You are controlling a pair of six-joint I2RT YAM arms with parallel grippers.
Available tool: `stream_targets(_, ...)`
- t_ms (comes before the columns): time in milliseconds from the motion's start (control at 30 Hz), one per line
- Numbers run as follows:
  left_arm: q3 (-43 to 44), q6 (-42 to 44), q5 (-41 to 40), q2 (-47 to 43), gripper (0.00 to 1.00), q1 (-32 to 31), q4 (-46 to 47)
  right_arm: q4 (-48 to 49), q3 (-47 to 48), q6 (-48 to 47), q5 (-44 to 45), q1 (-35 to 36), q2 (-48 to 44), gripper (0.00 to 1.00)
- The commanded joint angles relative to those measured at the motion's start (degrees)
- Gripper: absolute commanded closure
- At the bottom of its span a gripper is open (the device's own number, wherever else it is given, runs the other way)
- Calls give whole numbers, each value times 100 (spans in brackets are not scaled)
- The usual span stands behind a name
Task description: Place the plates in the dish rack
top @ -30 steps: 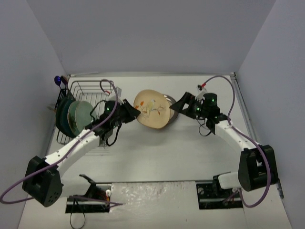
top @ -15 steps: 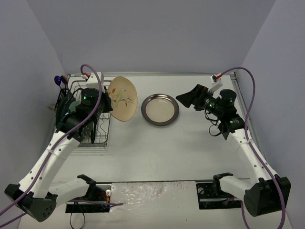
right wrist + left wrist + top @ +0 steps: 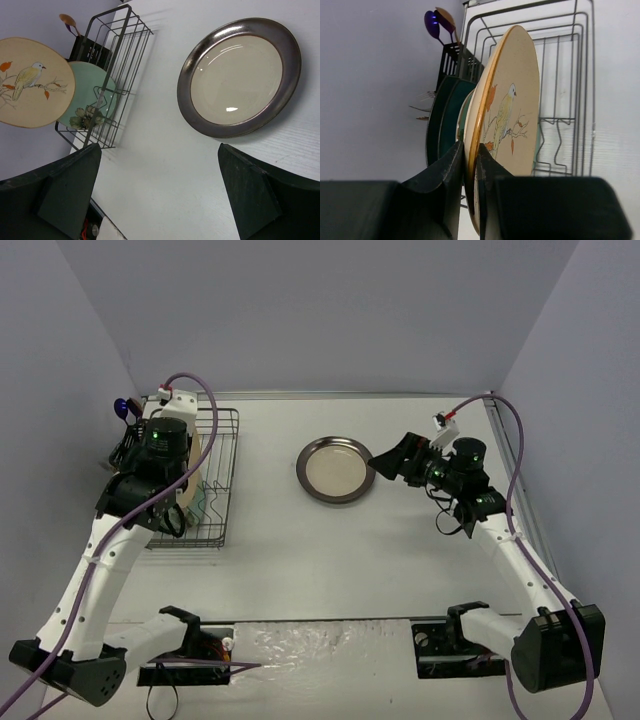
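Observation:
My left gripper point(image 3: 470, 150) is shut on the rim of the cream plate point(image 3: 512, 110) with a bird and branch painted on it. It holds that plate upright over the black wire dish rack point(image 3: 570, 75). Right behind it stand a pale mint plate point(image 3: 92, 95) and two dark teal plates point(image 3: 442, 125), on edge in the rack. The brown-rimmed plate point(image 3: 336, 469) lies flat on the table. My right gripper point(image 3: 159, 147) is open just to its right, above the table, with nothing between its fingers.
A small black cutlery caddy point(image 3: 451, 60) with a purple spoon and a wooden one hangs on the rack's far left side, against the left wall. The rack's right half point(image 3: 222, 455) shows bare tines. Grey walls enclose the table on three sides.
The left arm carried the cream plate from the middle of the table leftward to the rack. The right gripper opened a little wider and rose.

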Motion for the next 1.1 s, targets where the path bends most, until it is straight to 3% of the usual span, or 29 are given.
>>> stream_targets(0,92,835,-242,48,100,219,1070,340,-29,-141,-122,-82,-10,0)
stream_targets(1067,-1326,374,704,731,99,787,1750,877,-488,-49,-182,-239,457,0)
